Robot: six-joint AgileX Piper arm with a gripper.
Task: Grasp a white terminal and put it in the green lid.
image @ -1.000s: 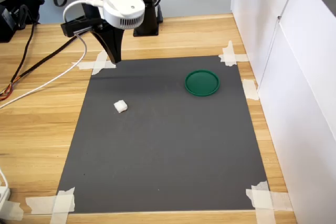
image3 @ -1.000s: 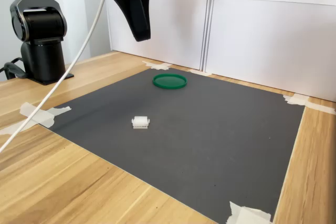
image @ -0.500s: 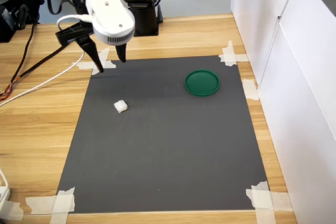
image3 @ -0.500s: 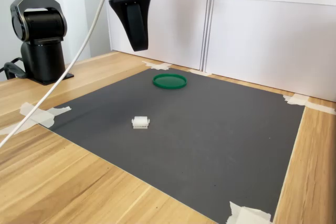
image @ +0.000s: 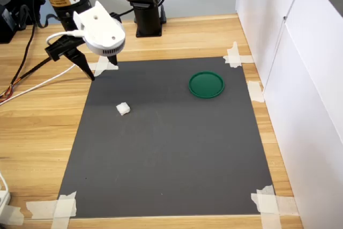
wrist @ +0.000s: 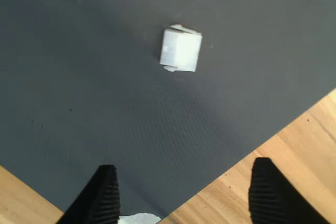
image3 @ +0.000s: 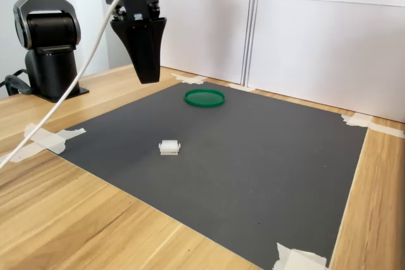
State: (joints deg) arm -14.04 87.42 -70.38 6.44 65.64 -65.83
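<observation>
The white terminal (image: 123, 109) (image3: 169, 147) lies on the dark mat (image: 171, 154), toward the first exterior view's left. My gripper (image: 102, 71) (image3: 147, 78) hangs open in the air above the mat's far-left corner, short of the terminal and not touching it. In the wrist view the terminal (wrist: 181, 50) sits ahead of the two black fingertips (wrist: 103, 196), roughly centred between them, with nothing held in the gripper (wrist: 186, 198). The green lid (image: 206, 85) (image3: 204, 98) rests flat on the mat's far right part in the first exterior view, and nothing lies in it.
Masking-tape strips (image: 102, 65) hold the mat's corners to the wooden table (image: 37, 132). White panels (image: 300, 79) wall the first exterior view's right side. The arm's black base (image: 142, 4) stands behind the mat, and a white cable (image: 37, 87) trails over the table.
The gripper has moved toward the first exterior view's left and come lower. Its fingers, together a second ago, now stand apart. Terminal and lid have not moved.
</observation>
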